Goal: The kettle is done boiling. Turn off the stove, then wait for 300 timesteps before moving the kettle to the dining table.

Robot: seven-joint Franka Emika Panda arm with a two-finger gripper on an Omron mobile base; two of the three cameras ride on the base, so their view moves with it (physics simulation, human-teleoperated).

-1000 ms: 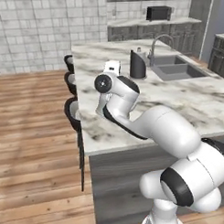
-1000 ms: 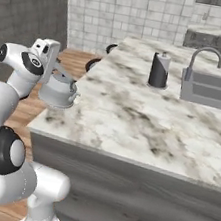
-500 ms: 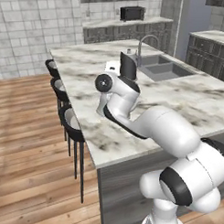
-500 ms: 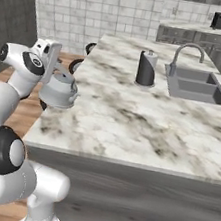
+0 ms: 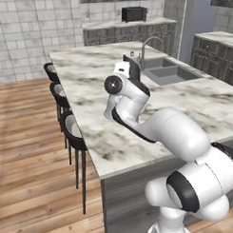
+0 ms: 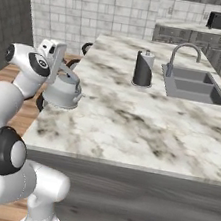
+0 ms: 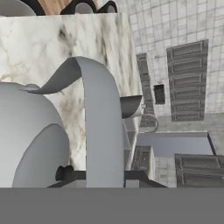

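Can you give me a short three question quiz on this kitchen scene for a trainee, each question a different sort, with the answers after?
1. True or false: the kettle stands on the marble of the dining table.
2. Multiple choice: the gripper is A) open above the sink, B) shut on the kettle's handle, C) shut on the dark canister.
3. Fill in: the row of dark stools stands along the table's ____ side in the left base view.

Key: 1 false, it hangs at the table's corner in the gripper. 2 B. 3 left.
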